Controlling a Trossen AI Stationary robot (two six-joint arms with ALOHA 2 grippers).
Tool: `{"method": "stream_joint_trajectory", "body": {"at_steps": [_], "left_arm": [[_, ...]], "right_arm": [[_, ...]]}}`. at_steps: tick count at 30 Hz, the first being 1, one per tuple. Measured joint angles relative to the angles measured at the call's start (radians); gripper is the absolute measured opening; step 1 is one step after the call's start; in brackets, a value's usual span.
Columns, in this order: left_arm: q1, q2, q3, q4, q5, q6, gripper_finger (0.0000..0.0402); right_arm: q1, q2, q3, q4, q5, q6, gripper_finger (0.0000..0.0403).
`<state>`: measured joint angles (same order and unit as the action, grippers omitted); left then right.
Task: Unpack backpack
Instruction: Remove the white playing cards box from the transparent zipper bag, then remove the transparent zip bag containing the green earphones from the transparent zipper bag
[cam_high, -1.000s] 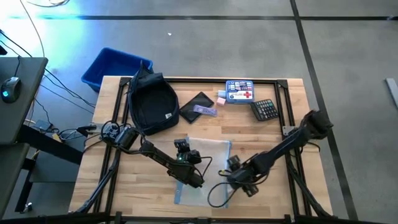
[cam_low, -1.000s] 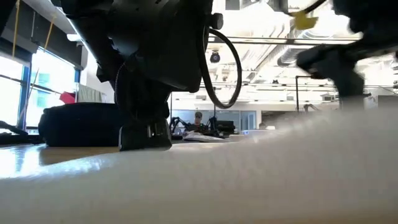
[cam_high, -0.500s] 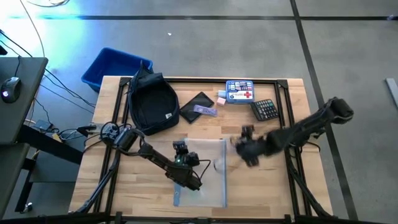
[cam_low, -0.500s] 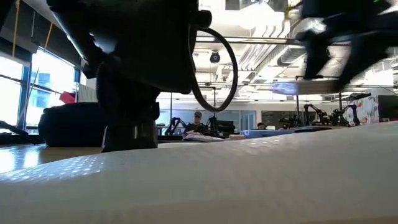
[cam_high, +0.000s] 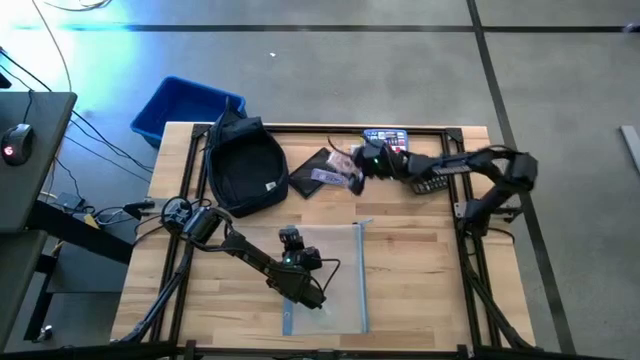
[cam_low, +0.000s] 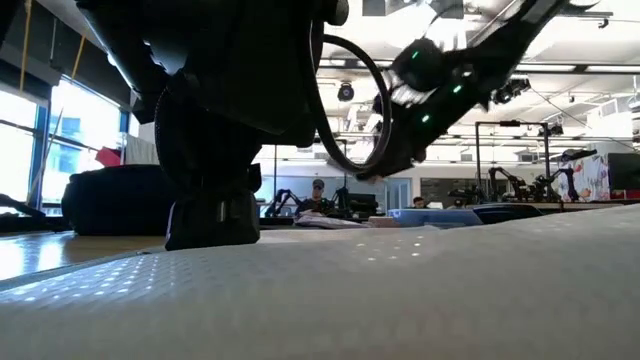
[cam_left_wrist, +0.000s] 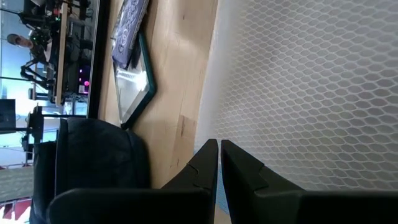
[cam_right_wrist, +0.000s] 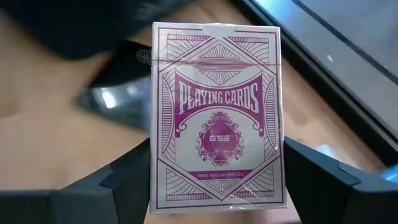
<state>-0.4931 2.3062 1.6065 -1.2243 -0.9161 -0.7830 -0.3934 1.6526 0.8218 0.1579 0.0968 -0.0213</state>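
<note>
The dark navy backpack (cam_high: 245, 165) lies flat on the table's far left; no gripper touches it. My right gripper (cam_high: 352, 165) hangs above the far middle of the table, over a flat black case (cam_high: 318, 165), shut on a purple pack of playing cards (cam_right_wrist: 217, 112). My left gripper (cam_high: 303, 292) is low at the near middle, shut at the left edge of a clear mesh pouch (cam_high: 335, 275) that lies flat on the wood. My left gripper has its shut fingertips (cam_left_wrist: 208, 155) on the mesh pouch's left edge (cam_left_wrist: 217, 134), slanting down toward the table's far side. A strip of blue edge shows in the slit between them; one layer or several, I cannot tell. The pouch lies on the table. My right gripper pinches the pack of cards by its two long sides (cam_right_wrist: 155, 186), near one short end, one finger (cam_right_wrist: 124, 183) on each side. It comes slanting down from the table's right. The pack stands up out of the fingers, face to the wrist camera, lifted clear of the table.
A bright blue bin (cam_high: 185, 105) stands beyond the far left corner. On the far right are a first-aid box (cam_high: 385, 140) and a calculator (cam_high: 428, 178). A purple flat thing (cam_high: 325, 177) lies on the black case. Bare wood shows at the near right.
My right gripper has swung fast from the near middle, beside the pouch, to the table's far side above the black case, turning as it went and keeping the pack of cards. The pouch's right part has sunk and now lies flatter.
</note>
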Motion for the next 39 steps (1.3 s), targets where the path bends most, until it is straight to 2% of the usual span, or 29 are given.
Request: {"method": "stream_joint_trajectory", "body": {"at_steps": [5, 9, 15, 19, 23, 26, 29, 31, 33, 36, 39], "left_arm": [[0.000, 0.000, 0.000, 0.002, 0.001, -0.002, 0.0000], [0.000, 0.000, 0.001, 0.002, 0.001, -0.009, 0.0000], [0.000, 0.000, 0.001, -0.006, 0.001, -0.011, 0.0000], [-0.002, 0.000, 0.001, -0.009, -0.006, -0.021, 0.0000], [-0.003, -0.001, 0.001, -0.014, -0.035, -0.024, 0.0000], [0.000, -0.003, 0.000, -0.021, -0.085, -0.024, 0.0000], [0.004, -0.013, 0.033, -0.073, -0.113, -0.011, 0.0000], [0.004, -0.020, 0.086, -0.142, -0.126, -0.044, 0.0000], [-0.004, -0.030, 0.141, -0.194, -0.132, -0.077, 0.0000], [-0.022, -0.035, 0.205, -0.193, -0.017, -0.067, 0.0000], [-0.043, -0.036, 0.243, -0.175, 0.220, -0.036, 0.0000]], "right_arm": [[-0.055, 0.124, 0.079, -0.004, -0.080, 0.039, 0.0381], [-0.038, 0.136, 0.089, -0.033, -0.083, 0.023, 0.0358], [0.045, -0.062, 0.093, -0.194, -0.113, -0.043, 0.0319], [0.204, -0.229, 0.025, -0.339, -0.199, -0.070, 0.0318], [0.452, -0.366, -0.142, -0.373, -0.221, -0.013, 0.0318], [0.641, -0.410, -0.292, -0.256, -0.217, 0.119, 0.0318], [0.782, -0.402, -0.410, -0.078, -0.188, 0.234, 0.0318], [0.836, -0.384, -0.440, 0.006, -0.149, 0.294, 0.0318], [0.858, -0.358, -0.436, 0.010, -0.124, 0.316, 0.0318], [0.867, -0.305, -0.395, -0.013, -0.161, 0.311, 0.0318], [0.867, -0.232, -0.329, -0.035, -0.264, 0.317, 0.0318]]}}
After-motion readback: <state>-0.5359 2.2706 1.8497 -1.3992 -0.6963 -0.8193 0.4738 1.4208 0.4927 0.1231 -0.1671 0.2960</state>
